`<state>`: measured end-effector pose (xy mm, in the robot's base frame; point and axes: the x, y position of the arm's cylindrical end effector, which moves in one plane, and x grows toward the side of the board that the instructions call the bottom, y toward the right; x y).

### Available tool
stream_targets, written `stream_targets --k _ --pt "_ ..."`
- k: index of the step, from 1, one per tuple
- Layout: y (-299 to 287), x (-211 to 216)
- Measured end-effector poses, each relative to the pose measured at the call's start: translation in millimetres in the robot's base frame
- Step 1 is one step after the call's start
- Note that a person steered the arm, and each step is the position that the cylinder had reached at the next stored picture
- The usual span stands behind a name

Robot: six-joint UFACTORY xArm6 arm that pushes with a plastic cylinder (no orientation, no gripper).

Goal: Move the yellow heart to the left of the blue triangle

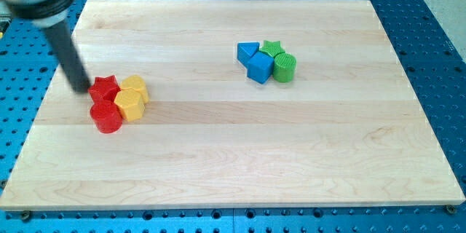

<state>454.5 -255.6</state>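
At the view's left, yellow heart, solid, touching red star.

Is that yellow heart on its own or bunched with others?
Bunched: the yellow heart touches a yellow block and a red block.

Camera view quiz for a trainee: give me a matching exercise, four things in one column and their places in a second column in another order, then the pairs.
Things:
1. my tip
2. blue triangle
3. green cylinder
4. red cylinder

Places:
A. the view's right end of the blue and green cluster
B. just to the view's left of the red star
C. the view's left end of the blue and green cluster
D. bottom of the red and yellow cluster, below the red star

Pairs: 1-B, 2-C, 3-A, 4-D
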Motion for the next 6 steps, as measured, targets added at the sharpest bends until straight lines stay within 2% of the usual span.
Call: stream_targets --k 1,2,3,5,6 --pt "42.9 26.0" --pt "81.7 -3.6" --pt "156.2 -10.4" --pt "177.4 -85.6" --pt "196.8 -97.0"
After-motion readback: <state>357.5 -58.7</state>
